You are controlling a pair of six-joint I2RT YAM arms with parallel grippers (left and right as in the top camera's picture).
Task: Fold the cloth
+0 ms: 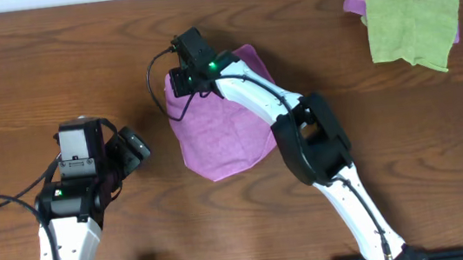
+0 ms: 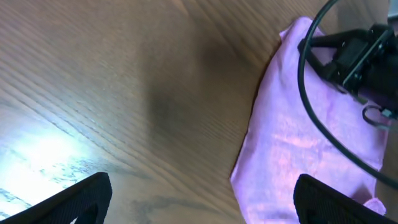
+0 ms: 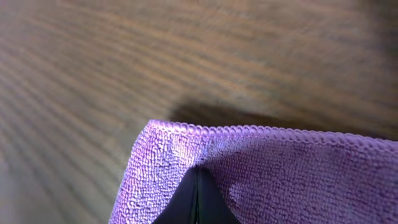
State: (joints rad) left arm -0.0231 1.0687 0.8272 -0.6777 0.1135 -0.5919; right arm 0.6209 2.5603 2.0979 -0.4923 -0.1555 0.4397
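Observation:
A pink-purple cloth lies on the wooden table, left of centre. My right gripper is at the cloth's far left corner and is shut on it; the right wrist view shows the closed fingers pinching the hemmed corner of the cloth just above the wood. My left gripper is open and empty, to the left of the cloth. In the left wrist view its two fingertips straddle the cloth's left edge from above.
A green cloth lies on another purple cloth at the far right corner of the table. The right arm's black cable loops over the pink cloth.

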